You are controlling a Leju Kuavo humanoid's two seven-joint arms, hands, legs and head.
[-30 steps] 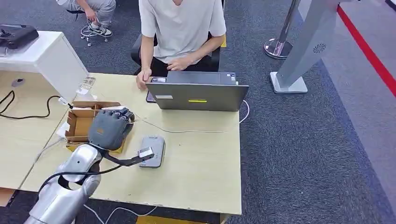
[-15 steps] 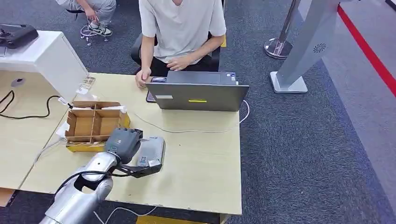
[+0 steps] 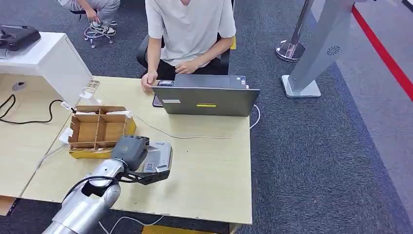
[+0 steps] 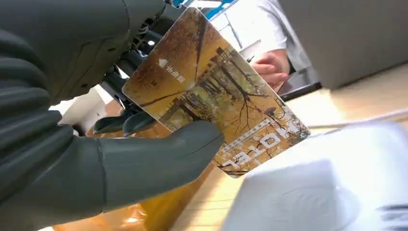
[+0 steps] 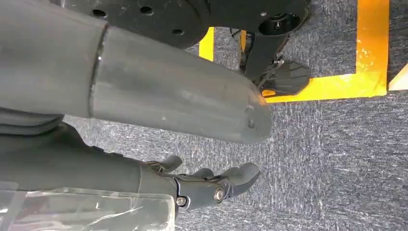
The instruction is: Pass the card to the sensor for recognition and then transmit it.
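Note:
My left hand (image 3: pixel 130 150) hovers at the left edge of the grey card sensor (image 3: pixel 159 157) on the wooden table (image 3: pixel 209 170). In the left wrist view the thumb (image 4: pixel 159 159) and dark fingers pinch a hotel card (image 4: pixel 216 96) printed with autumn trees. The card is tilted, its lower corner just above the pale sensor top (image 4: pixel 317 192); whether they touch I cannot tell. My right hand (image 5: pixel 159 103) hangs over grey carpet, its fingers (image 5: pixel 216 185) apart and holding nothing.
A cardboard divider box (image 3: pixel 97 127) stands just behind my left hand. A person (image 3: pixel 187 29) sits at the far side behind a grey laptop (image 3: pixel 207 100), whose cable (image 3: pixel 195 136) trails across the table. A white cabinet (image 3: pixel 53 58) is at the left.
My left hand has come from above the cardboard box down and to the right, carrying the card to the sensor. In the last half second it barely shifted.

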